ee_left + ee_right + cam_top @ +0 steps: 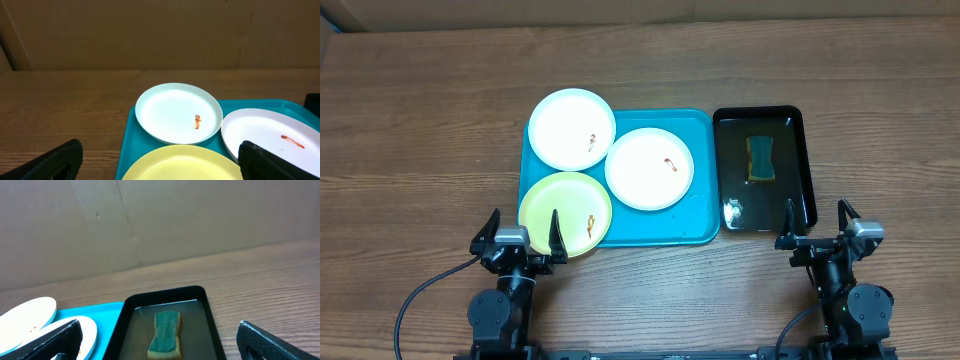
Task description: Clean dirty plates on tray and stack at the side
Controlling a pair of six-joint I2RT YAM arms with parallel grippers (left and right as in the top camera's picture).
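While round plates (572, 128) lie flat, rectangular tray (705, 215) shines.

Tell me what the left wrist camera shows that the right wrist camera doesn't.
Only the left wrist view: the yellow-green plate, nearest the camera. Only the right wrist view: the sponge lying in the black tray. Both: the far white plate, the right white plate and the turquoise tray, on the wooden table.

Round flat white plates (571, 128) (649, 168): two. Pale yellow-green round plate (570, 200): one. Turquoise rectangular plastic tray (705, 215): one. Glossy black rectangular tray (795, 165): one. Green-and-yellow sponge (759, 160): one.
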